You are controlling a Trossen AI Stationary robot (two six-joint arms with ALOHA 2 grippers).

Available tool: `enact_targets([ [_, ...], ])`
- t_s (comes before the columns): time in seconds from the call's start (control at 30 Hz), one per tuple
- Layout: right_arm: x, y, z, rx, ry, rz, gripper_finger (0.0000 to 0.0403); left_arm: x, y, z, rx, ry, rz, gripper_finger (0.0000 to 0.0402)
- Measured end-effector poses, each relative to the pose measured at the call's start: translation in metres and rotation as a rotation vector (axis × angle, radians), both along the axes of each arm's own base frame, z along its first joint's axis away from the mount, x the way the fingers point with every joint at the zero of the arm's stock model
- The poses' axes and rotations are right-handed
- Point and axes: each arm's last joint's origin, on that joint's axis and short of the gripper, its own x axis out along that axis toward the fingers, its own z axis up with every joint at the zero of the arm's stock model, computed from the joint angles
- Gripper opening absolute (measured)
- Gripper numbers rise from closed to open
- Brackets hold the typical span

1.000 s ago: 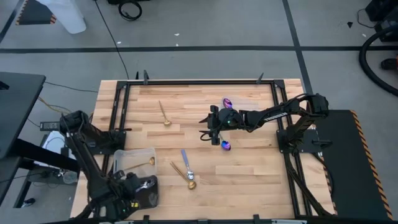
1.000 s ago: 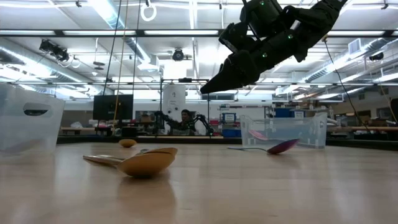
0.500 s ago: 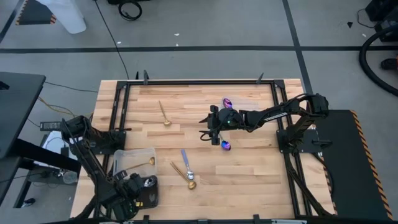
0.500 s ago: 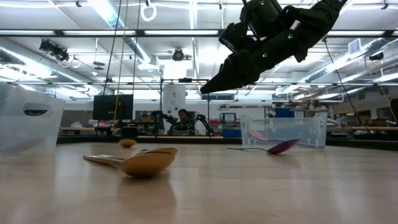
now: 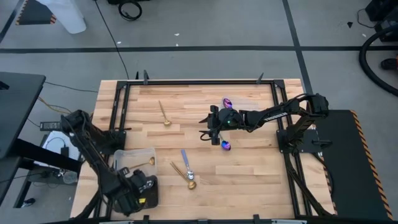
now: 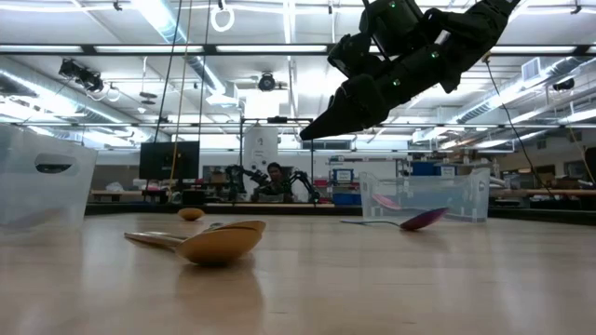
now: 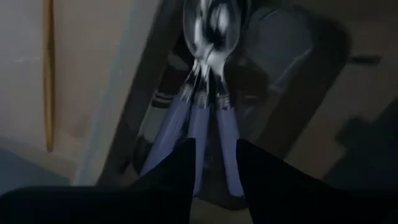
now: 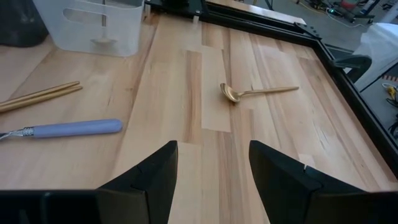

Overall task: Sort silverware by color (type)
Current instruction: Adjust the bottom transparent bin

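Observation:
My left gripper [image 5: 138, 190] is open at the table's near-left corner, low over a bin. In its wrist view its fingers [image 7: 214, 171] straddle the ends of several lavender-handled silver spoons [image 7: 208, 112] lying in that bin. My right gripper [image 5: 213, 129] hovers open above mid-table [image 8: 214, 177], high in the low view [image 6: 312, 132]. On the wood lie a lavender-handled utensil [image 5: 186, 163], gold pieces [image 5: 185, 176], a far gold spoon [image 5: 165, 115] and an iridescent purple spoon [image 5: 226, 145]. Another purple spoon [image 5: 227, 102] lies farther back. My left gripper has its fingers on either side of the lavender handles' free ends [image 7: 202, 165], coming along the handles. I cannot tell whether the fingers touch them. The spoons lie flat in the bin.
A clear bin [image 5: 134, 160] with one gold spoon [image 5: 151, 161] sits beside the left gripper. A second clear bin [image 6: 424, 191] stands toward the far right and holds a purple spoon. A black frame [image 5: 199, 83] rims the table. Bare wood lies between the scattered pieces.
My left arm's forearm swung a little toward the table's middle, while its gripper stayed over the near-left bin. The right arm and the silverware on the table kept still.

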Motion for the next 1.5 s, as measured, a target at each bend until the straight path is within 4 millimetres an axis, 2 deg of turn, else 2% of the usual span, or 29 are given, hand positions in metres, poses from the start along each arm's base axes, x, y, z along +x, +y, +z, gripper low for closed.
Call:
enact_targets([
  [0.2,0.0,0.001,-0.001,0.015,0.006,0.008,0.0208,0.01,0.018,0.016,-0.014,-0.024,-0.038,0.0125],
  [0.4,-0.001,0.009,-0.003,0.036,0.03,0.019,0.0208,0.022,0.036,0.023,0.003,-0.036,-0.112,0.0125],
  [0.77,-0.01,0.026,-0.017,0.1,0.084,0.01,0.0208,0.048,0.067,0.023,0.046,-0.033,-0.281,0.0125],
  [1.07,-0.015,0.045,-0.023,0.159,0.102,0.007,0.0208,0.063,0.081,0.027,-0.151,0.026,-0.331,0.0125],
  [1.27,-0.017,0.058,-0.025,0.151,0.121,-0.028,0.0208,0.081,0.096,0.041,-0.053,-0.078,-0.398,0.0125],
  [1.5,-0.021,0.075,-0.027,0.157,0.137,-0.037,0.0208,0.079,0.119,0.037,0.128,0.012,-0.431,0.0125],
])
